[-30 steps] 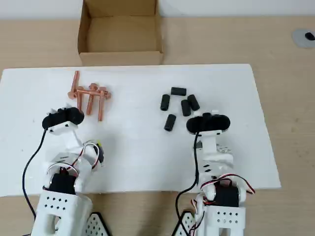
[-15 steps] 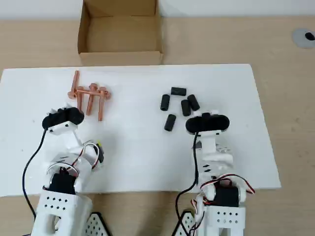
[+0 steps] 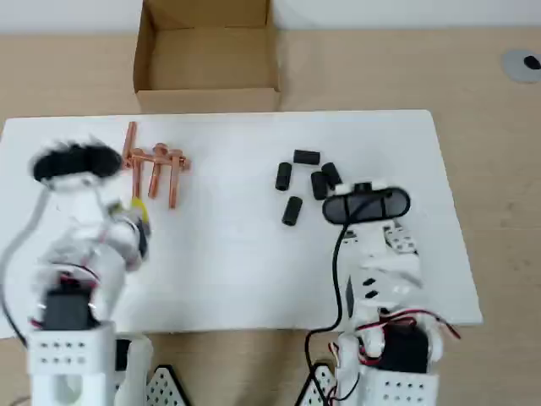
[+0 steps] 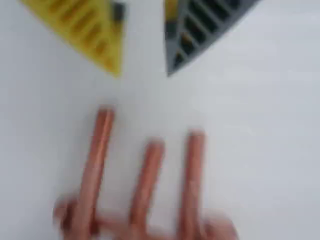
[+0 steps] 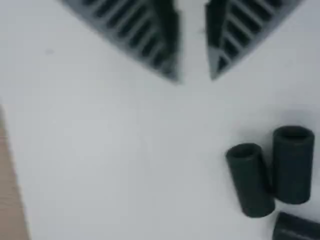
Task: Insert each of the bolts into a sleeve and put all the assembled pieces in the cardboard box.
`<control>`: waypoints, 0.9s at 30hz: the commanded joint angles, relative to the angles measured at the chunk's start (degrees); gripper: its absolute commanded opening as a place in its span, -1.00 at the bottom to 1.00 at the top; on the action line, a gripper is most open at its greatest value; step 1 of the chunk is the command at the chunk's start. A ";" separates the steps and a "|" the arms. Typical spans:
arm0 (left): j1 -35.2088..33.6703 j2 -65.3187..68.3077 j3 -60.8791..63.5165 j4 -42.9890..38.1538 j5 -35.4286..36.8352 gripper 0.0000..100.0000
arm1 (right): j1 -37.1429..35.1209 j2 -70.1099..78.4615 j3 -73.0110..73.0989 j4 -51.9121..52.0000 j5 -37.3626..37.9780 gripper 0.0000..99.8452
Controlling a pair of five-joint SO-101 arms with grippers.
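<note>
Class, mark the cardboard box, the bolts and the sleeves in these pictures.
cardboard box (image 3: 207, 100), high view, on its front wall.
bolts (image 3: 155, 178), high view, on one middle bolt's shaft.
sleeves (image 3: 292, 211), high view, on the lowest sleeve's side.

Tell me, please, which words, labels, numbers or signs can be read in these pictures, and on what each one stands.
None can be read.
The cardboard box, the bolts, the sleeves and the white sheet show no print in any view.
</note>
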 commanded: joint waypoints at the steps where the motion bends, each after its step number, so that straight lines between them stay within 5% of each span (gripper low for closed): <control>1: -0.70 17.19 -24.35 10.37 -0.62 -0.83 | 0.57 16.84 -17.54 1.76 0.35 -0.78; 7: -3.16 50.59 -43.69 19.60 7.12 -0.83 | -1.27 55.96 -56.04 19.25 3.87 -0.77; 11: -1.58 69.49 -56.79 29.80 6.95 -0.84 | -2.24 81.01 -74.51 30.33 -4.84 -0.77; 14: 0.88 77.14 -61.10 31.30 6.95 -0.84 | -1.54 90.95 -80.92 27.08 -7.82 -0.77; 18: 3.69 77.76 -62.33 28.31 7.21 -0.84 | -3.74 91.74 -79.25 21.19 -12.40 -0.77; 27: 5.36 77.76 -56.62 18.20 0.79 -0.83 | -10.15 86.29 -49.45 -9.23 -14.33 -0.77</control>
